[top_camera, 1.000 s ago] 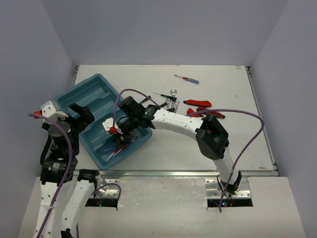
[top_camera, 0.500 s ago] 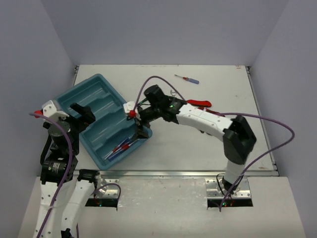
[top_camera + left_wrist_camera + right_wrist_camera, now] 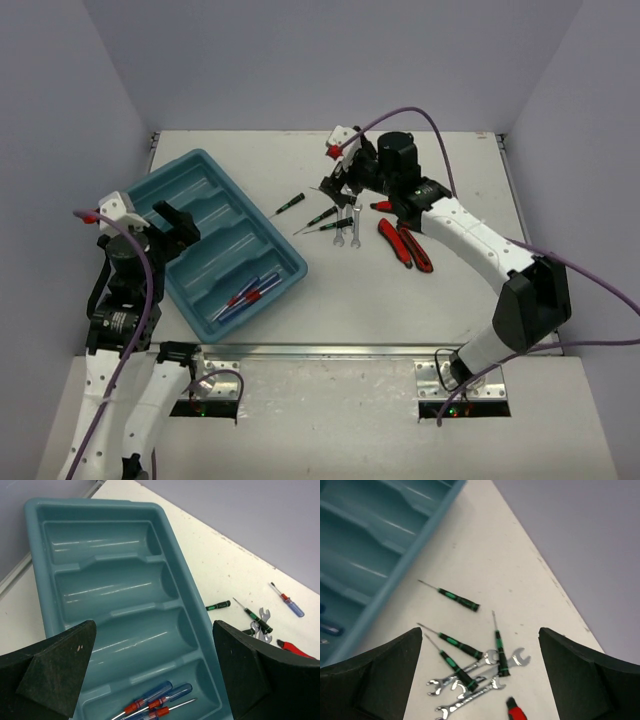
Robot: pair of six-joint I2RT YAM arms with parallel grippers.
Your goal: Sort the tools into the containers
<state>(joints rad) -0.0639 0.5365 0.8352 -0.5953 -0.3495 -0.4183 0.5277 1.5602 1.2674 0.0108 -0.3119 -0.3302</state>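
The teal tray [image 3: 200,180] lies at the left, with three blue-and-red screwdrivers [image 3: 245,296] in its nearest compartment; the left wrist view [image 3: 155,704] shows them too. My left gripper [image 3: 176,228] hangs open and empty over the tray [image 3: 180,565]. My right gripper [image 3: 342,192] is open and empty above several black screwdrivers with green marks [image 3: 455,643] and small silver wrenches [image 3: 470,700] on the table. Red utility knives lie to their right. One more blue-and-red screwdriver [image 3: 289,602] lies at the far side, hidden by my right arm in the top view.
One black screwdriver [image 3: 290,205] lies apart, nearest the tray's right rim. The table is white, with grey walls on three sides and a metal rail along the front edge [image 3: 380,350].
My right gripper has left the tray's near compartment and swung back and right to above the tool pile. The screwdrivers stayed in the tray. My left arm has barely moved.
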